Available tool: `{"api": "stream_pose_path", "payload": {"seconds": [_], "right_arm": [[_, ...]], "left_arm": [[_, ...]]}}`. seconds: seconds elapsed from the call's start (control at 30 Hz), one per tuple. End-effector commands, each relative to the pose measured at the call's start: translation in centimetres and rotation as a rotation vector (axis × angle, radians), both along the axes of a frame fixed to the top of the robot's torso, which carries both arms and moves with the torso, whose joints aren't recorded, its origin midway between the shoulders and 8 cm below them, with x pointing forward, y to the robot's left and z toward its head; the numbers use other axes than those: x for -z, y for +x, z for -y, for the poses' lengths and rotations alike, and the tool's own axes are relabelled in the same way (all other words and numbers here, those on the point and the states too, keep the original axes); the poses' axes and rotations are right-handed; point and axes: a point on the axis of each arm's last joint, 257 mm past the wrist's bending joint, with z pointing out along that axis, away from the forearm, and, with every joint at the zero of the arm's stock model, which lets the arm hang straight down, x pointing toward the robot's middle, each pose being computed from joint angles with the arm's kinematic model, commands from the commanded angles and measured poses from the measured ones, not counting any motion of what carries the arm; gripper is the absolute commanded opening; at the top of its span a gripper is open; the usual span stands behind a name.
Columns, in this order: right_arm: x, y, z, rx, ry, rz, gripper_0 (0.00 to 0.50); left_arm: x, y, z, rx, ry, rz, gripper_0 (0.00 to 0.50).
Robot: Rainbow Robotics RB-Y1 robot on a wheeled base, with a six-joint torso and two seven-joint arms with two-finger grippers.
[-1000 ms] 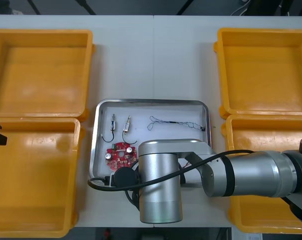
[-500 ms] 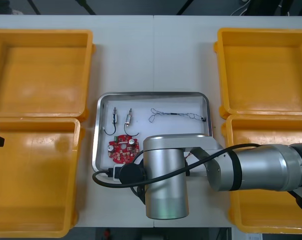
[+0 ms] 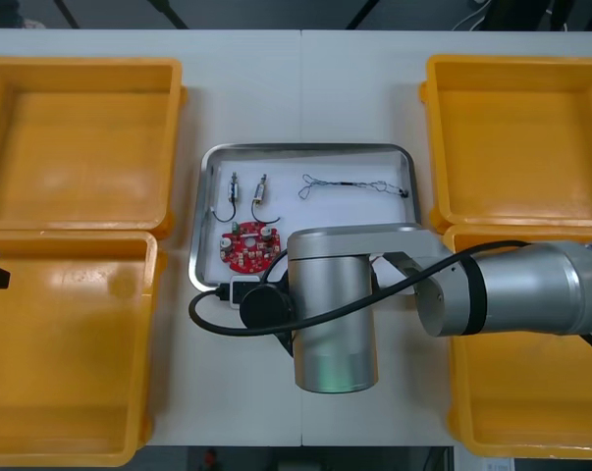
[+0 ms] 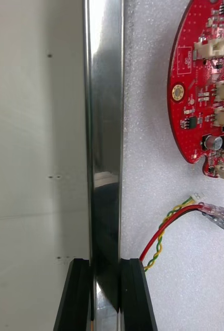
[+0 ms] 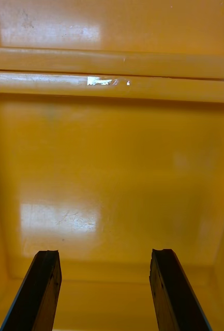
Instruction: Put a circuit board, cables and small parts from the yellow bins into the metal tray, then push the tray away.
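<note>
Two fingers of my right gripper pinch the near rim of the metal tray. Beyond them lie the red and yellow cable, the circuit board, then small metal parts and a thin cable. I should push straight and slowly, so nothing slides. My left gripper hangs open above a yellow bin.

A: Logging colours. Yellow bins?
B: Plain glossy yellow, all four, no markings.
A: Tray?
B: Shiny metal rim, white inside with a fine speckle.
A: Contents?
B: Circuit board is red, with white connectors and a gold ring. Cable is twisted green and yellow, beside a red wire.
A: Counter?
B: Pale grey. Right arm silver, right jaws black.
</note>
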Motion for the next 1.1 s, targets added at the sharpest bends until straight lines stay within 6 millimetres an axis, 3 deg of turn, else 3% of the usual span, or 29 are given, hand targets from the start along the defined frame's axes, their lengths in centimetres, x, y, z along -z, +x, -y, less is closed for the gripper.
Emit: {"api": "stream_pose_path", "payload": {"seconds": [0.03,0.53,1.1], "right_arm": [[-2.9,3.4,0.2,-0.020,-0.028,0.096,0.000],[-4.9,10.7,0.2,-0.022,-0.008,0.195,0.000],[-8.3,14.6,-0.5,-0.060,-0.019,0.277,0.000]], "left_arm": [[-1.3,-0.1,-0.6,0.026,0.045,0.020,0.500],[-1.3,-0.1,-0.6,0.026,0.045,0.020,0.500],[-1.3,-0.1,-0.6,0.026,0.045,0.020,0.500]]}}
